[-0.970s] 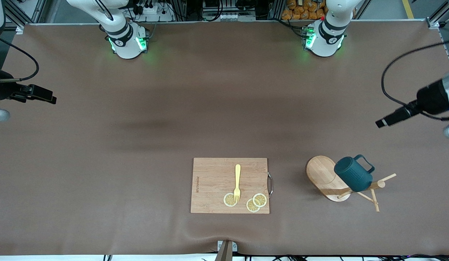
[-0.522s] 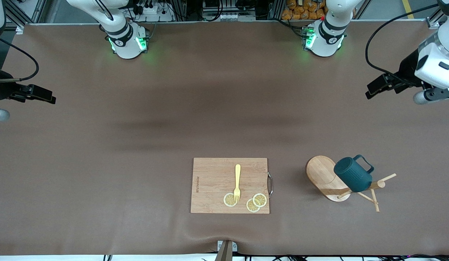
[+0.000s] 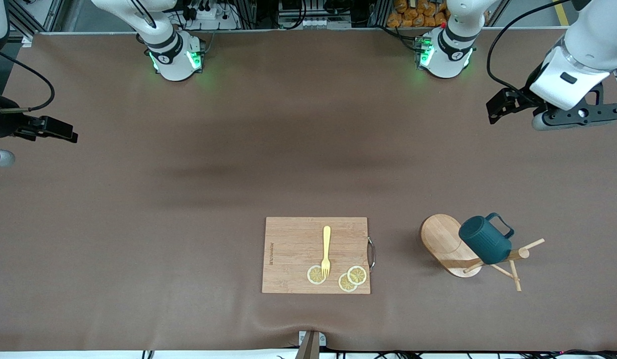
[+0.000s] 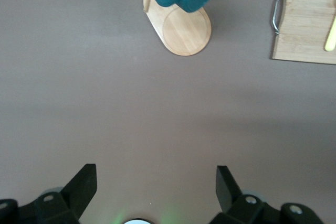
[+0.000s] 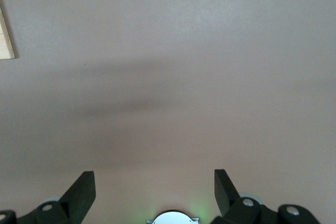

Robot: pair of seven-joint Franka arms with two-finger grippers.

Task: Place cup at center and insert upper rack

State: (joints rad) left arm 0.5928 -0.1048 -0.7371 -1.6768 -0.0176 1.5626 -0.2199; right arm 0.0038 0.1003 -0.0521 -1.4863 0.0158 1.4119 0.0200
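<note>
1. My left end effector (image 4: pixel 156 190) is up over bare surface (image 3: pixel 189 199) at the left arm's end, roughly 1 o'clock from the cup in the front view. Fingers spread wide, nothing held.
2. Its wrist view shows both dark fingertips (image 4: pixel 84 182) apart, with the cup and the rack's base well off from them.
3. My right end effector (image 5: pixel 155 187) is at the right arm's end, over bare surface. Jaws fully apart, empty. That arm waits.
4. Cup (image 3: pixel 485 240): dark teal, ribbed, tipped on its side, resting on the post of the upper rack (image 3: pixel 445 244), handle pointing toward 1 o'clock in the front view.
5. I see the upper rack lying tipped over, oval base on edge, post and pegs sticking out at about 4 o'clock.
6. Cutting board (image 3: pixel 293 254) sits at 9 o'clock from the rack, well apart, near the middle.
7. On the board: a yellow fork (image 3: pixel 326 251) and three lemon slices (image 3: pixel 357 274), the fork tines over one slice.
</note>
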